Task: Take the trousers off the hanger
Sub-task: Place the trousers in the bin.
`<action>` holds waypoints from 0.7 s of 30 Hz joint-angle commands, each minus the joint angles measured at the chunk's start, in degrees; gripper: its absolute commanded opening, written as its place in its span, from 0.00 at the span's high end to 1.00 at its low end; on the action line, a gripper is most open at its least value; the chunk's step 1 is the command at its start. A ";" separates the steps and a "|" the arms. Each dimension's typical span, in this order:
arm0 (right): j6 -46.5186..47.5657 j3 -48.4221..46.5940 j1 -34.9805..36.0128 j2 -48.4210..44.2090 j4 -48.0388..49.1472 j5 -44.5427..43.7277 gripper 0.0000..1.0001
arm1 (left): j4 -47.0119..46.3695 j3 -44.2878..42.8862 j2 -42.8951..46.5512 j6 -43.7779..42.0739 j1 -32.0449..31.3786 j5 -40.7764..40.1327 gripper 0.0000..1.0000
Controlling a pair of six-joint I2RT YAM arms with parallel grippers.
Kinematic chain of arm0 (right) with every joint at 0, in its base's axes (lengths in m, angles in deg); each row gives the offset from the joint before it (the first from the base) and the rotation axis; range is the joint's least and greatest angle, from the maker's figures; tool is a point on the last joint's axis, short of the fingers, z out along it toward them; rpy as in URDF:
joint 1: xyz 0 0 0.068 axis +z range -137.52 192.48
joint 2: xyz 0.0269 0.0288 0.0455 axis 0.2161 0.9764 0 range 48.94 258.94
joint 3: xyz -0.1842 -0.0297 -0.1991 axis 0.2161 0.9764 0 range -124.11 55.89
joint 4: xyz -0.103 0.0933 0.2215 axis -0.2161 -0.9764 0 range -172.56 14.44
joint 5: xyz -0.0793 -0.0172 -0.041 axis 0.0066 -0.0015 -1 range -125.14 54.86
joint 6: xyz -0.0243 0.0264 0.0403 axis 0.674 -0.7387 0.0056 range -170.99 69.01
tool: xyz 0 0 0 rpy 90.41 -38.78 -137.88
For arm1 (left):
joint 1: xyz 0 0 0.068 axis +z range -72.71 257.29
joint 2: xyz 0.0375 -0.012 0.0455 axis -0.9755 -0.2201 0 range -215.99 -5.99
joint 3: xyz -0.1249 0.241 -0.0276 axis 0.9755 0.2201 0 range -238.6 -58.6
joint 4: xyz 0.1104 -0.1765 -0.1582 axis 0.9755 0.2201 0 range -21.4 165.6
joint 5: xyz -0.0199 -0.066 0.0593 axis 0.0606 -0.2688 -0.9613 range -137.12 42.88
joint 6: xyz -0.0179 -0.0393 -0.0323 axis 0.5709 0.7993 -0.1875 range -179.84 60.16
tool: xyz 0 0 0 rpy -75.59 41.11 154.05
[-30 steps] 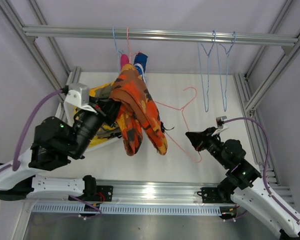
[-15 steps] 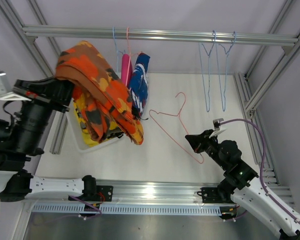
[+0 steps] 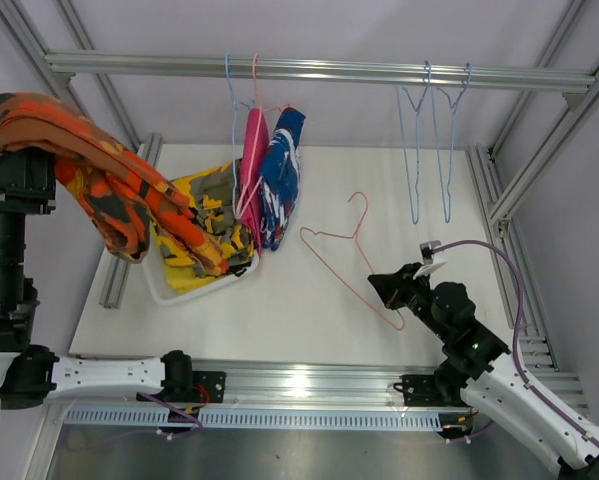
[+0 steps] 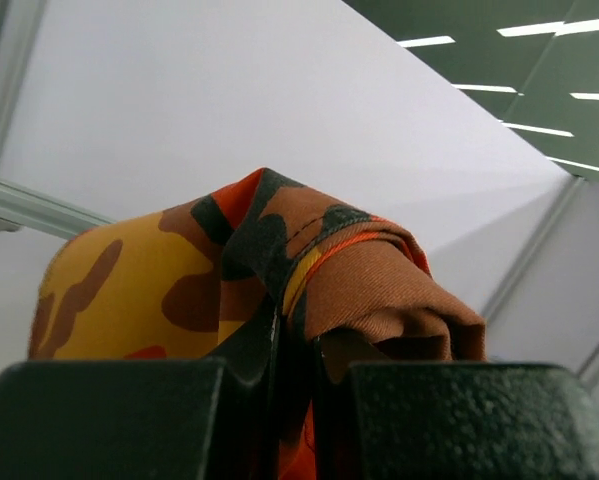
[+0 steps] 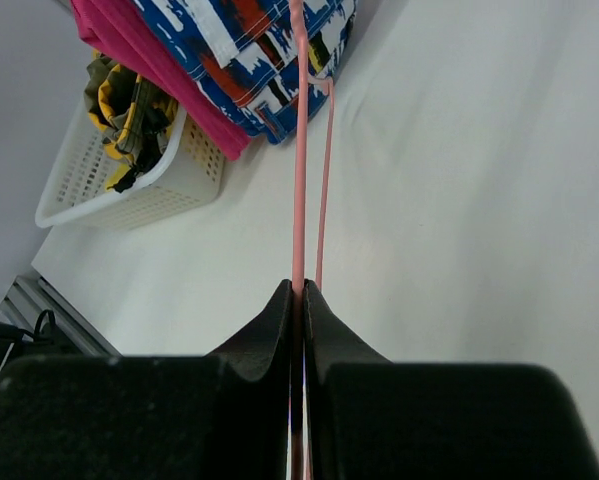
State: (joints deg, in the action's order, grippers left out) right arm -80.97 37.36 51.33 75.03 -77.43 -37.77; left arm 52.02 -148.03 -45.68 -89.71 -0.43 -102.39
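The orange camouflage trousers hang raised high at the far left, off the hanger, draped down over the basket's left side. My left gripper is shut on a fold of them; in the top view the cloth hides its fingers. The bare pink hanger is tilted over the table, and my right gripper is shut on its wire. Magenta pink trousers and blue-and-white patterned trousers still hang from the rail. Yellow and yellow-and-dark camouflage trousers lie in the basket.
A white perforated basket stands at the table's left, also seen in the right wrist view as the basket. Two bare blue hangers hang from the metal rail at the right. Frame posts run along both sides.
My left arm swung up and left, carrying the orange camouflage trousers off the pink hanger. The bare hanger and my right gripper shifted slightly toward the near edge.
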 commanded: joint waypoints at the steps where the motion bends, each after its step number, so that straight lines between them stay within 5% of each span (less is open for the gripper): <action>1: 0.62 0.24 0.08 0.19 4.24 -0.97 1.00 | -15.32 2.15 0.39 -9.76 0.02 1.04 0.99; 9: 0.62 0.42 -0.09 0.81 4.15 -0.44 1.00 | -23.67 8.56 1.45 -16.18 2.65 -2.04 0.99; 14: 0.36 0.86 -0.18 0.11 3.89 -0.36 1.00 | -29.90 19.89 4.26 -16.72 6.51 -4.84 0.99; 21: 0.97 0.86 -0.18 -3.32 -0.67 -0.27 1.00 | -33.71 34.93 9.00 -7.27 14.42 -13.01 0.99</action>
State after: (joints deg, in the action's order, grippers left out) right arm -80.95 38.63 51.27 73.32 -78.00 -37.73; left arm 23.72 -114.83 -38.92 -103.74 11.05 -115.50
